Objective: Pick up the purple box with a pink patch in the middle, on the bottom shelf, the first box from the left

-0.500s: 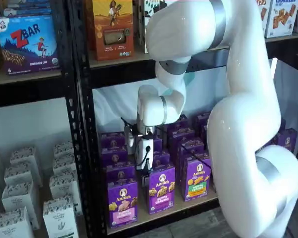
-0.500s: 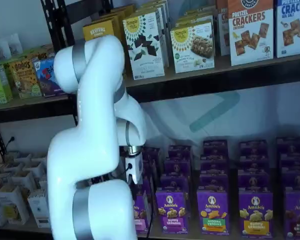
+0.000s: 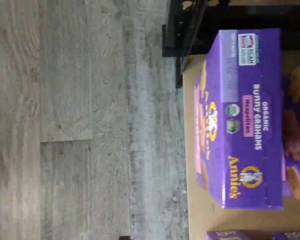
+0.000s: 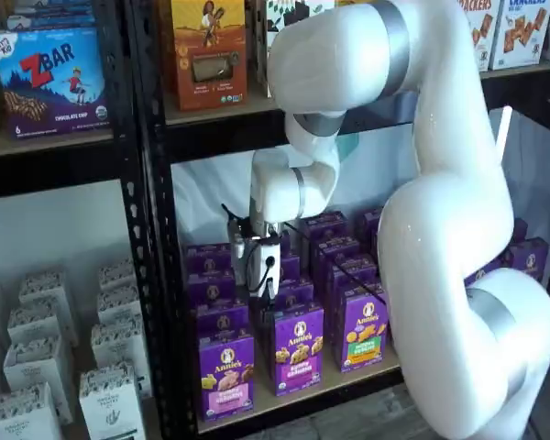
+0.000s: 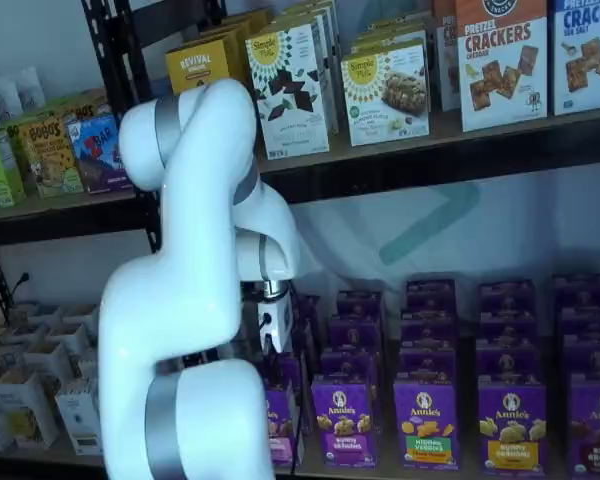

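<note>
Gripper: white body hangs from the wrist at centre frame in a shelf view, above the front rows of purple cartons. Fingers are dark against dark cartons, so I cannot tell whether they are spread or closed. Nothing appears to be held. In a shelf view the gripper shows just right of the arm's white forearm, at mid-height, again with no readable gap.

Directly below and slightly left of the gripper: the purple box, front carton of the leftmost column, lower centre-left of frame, upright, pale pink panel on its lower front. It stands on the bottom shelf, near the front rail. In a shelf view the arm's base covers most of this carton; only a sliver of the purple box shows at lower centre.

Wrist view: the purple box fills the picture's far side, "Bunny Grahams Neapolitan" legible on its upper face, with the tan board of the bottom shelf under it and grey plank floor beyond the shelf edge. A black upright stands at the carton's corner.

Neighbour to its right: Annie's carton with magenta panel, just beside; then the green-panel carton.

Step in hand, as judged: approach, gripper above the target, not yet engaged. Next move calls for descent onto the target's top and the fingers straddling it, keeping clear of the magenta neighbour and the carton behind.
</note>
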